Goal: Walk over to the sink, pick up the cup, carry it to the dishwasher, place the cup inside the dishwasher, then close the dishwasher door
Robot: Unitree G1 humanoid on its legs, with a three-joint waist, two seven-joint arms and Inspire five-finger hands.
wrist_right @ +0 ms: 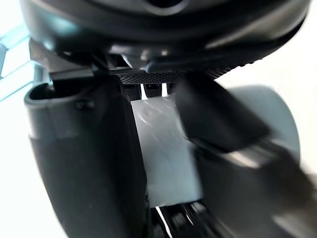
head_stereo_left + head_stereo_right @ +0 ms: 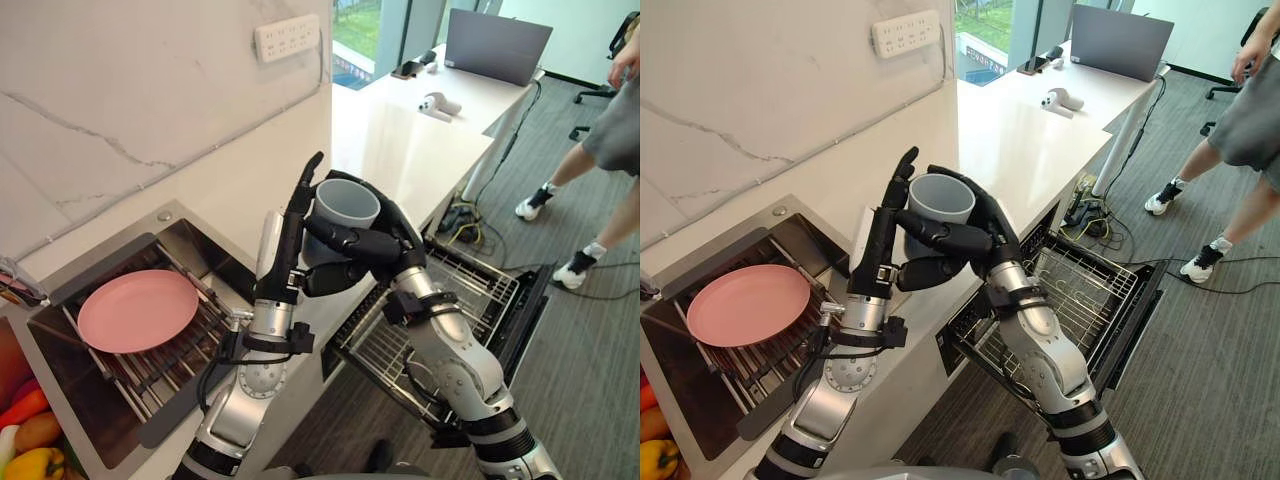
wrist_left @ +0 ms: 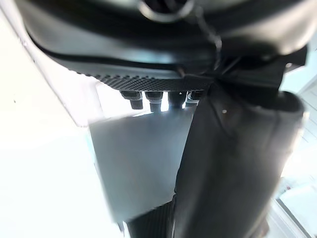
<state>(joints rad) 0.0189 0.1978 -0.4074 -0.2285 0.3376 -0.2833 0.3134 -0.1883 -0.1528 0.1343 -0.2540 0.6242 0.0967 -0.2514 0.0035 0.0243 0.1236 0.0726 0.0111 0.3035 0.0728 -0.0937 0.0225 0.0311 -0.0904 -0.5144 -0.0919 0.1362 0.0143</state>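
A long white stone counter (image 2: 400,150) runs ahead of me. Below it, on my right side, the dark open dishwasher (image 2: 520,310) stands with its wire rack (image 2: 1080,290) pulled out. On my left is the steel sink (image 2: 195,250), with a round pink plate (image 2: 137,310) lying on the bars in it. Both my hands are up over the counter's front edge, between the sink and the dishwasher. My right hand (image 2: 365,245) has its fingers and thumb curled round the grey-blue plastic cup (image 2: 345,210) and grips it. My left hand (image 2: 290,240) is flat, fingers straight up, and seems to touch the cup's left side. The cup stands upright, mouth up. The rack is lower than the cup and off to the right, so I think my right hand, the nearer one, should carry it down there alone.
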